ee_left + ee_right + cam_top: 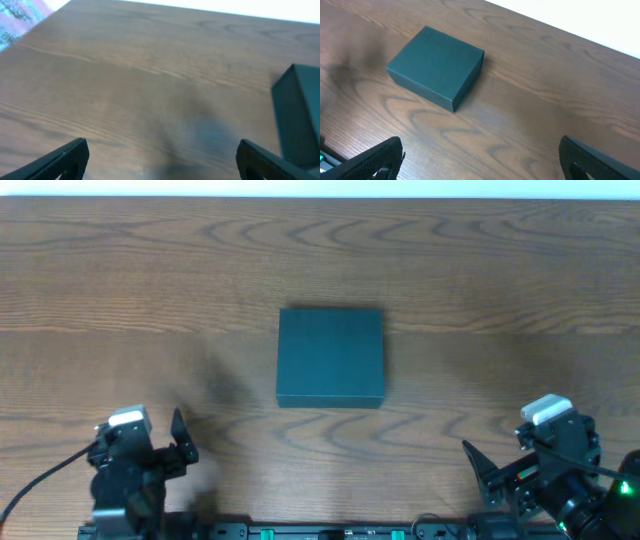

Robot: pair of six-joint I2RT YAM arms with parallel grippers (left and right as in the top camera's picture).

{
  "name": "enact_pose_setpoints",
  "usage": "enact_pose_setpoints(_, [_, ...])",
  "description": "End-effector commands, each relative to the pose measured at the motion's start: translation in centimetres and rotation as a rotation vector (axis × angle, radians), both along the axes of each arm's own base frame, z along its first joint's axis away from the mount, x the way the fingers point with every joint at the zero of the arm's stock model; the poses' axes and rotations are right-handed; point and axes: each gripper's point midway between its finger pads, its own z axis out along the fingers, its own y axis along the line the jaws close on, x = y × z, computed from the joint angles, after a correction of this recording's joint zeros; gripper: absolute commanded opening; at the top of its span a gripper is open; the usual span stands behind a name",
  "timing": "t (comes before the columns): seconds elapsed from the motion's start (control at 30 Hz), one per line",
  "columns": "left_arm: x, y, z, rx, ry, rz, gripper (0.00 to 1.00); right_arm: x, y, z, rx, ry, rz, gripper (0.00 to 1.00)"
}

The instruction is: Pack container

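Cut off in the left wrist view, the container [330, 358] lies shut, square to the table [120, 260], its long axis unclear. The left gripper [162, 157] and the right gripper [480, 155] gape wide, empty.

Table [480, 260]: brown wood or wood-look top, bold flowing grain, smooth, low satin sheen with soft pale light patches. Container [330, 355]: dark teal-grey, matt, plain and even, looks like coated card, edges crisp. Left gripper [162, 150] and right gripper [480, 150]: fingers look like dark matt plastic, the right pair finely textured. White caps [128, 418] near the wrists look like smooth plastic.
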Motion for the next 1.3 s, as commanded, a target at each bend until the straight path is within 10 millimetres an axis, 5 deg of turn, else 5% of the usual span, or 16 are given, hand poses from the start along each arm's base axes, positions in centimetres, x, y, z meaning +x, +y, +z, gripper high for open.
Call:
enact_pose_setpoints(0.0, [0.8, 0.2, -1.9, -0.012, -0.02, 0.017, 0.95, -0.1, 0.1, 0.0, 0.006, 0.002, 0.0, 0.99])
enact_pose_setpoints(0.47, [3.3, -0.7, -6.3, -0.035, -0.093, -0.036, 0.95, -0.1, 0.1, 0.0, 0.006, 0.002, 0.0, 0.99])
enact_pose_setpoints(1.27, [3.4, -1.0, -6.0, -0.041, -0.109, -0.054, 0.95, -0.1, 0.1, 0.0, 0.006, 0.002, 0.0, 0.99])
